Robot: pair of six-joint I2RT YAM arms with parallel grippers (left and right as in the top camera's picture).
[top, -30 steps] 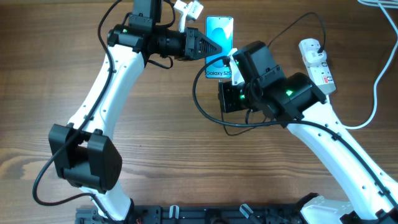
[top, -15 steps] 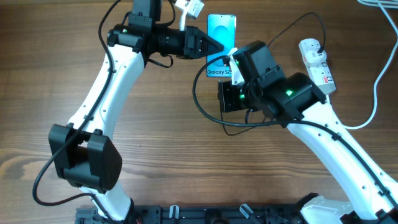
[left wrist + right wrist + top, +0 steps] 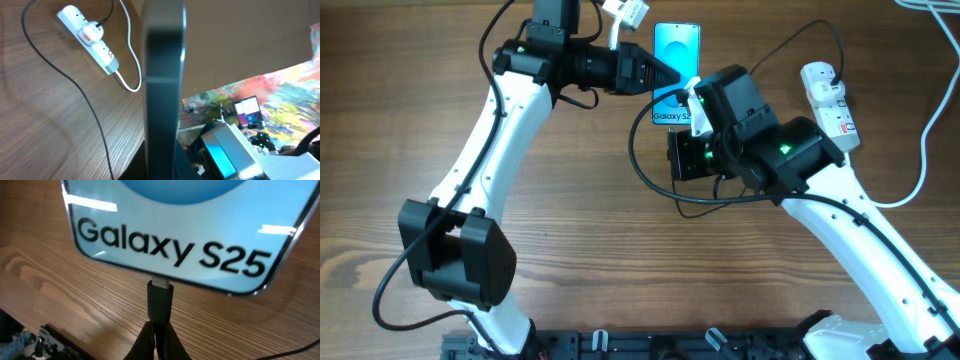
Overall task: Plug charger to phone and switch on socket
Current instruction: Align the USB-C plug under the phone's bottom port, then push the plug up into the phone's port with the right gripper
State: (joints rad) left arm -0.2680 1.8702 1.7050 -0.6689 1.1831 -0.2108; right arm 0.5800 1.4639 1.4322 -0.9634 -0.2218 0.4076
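The phone (image 3: 677, 42), cyan screen up with a white "Galaxy S25" band, is held at the table's far middle by my left gripper (image 3: 669, 80), which is shut on its side. In the left wrist view the phone (image 3: 162, 75) shows edge-on between the fingers (image 3: 186, 167). My right gripper (image 3: 692, 118) is shut on the charger's black plug (image 3: 160, 302); its metal tip touches the phone's (image 3: 175, 225) bottom edge. The thin black cable (image 3: 798, 40) runs to the white adapter (image 3: 819, 74) in the socket (image 3: 832, 105) at the right. The socket's red switches (image 3: 103, 54) show.
The socket's thick white cord (image 3: 924, 150) loops off toward the right edge; it also shows in the left wrist view (image 3: 128, 60). The thin cable hangs in a slack loop (image 3: 638, 165) under the right wrist. The arm bases stand at the near edge.
The phone in my left gripper has shifted slightly to the right. The right gripper with the plug has barely moved.
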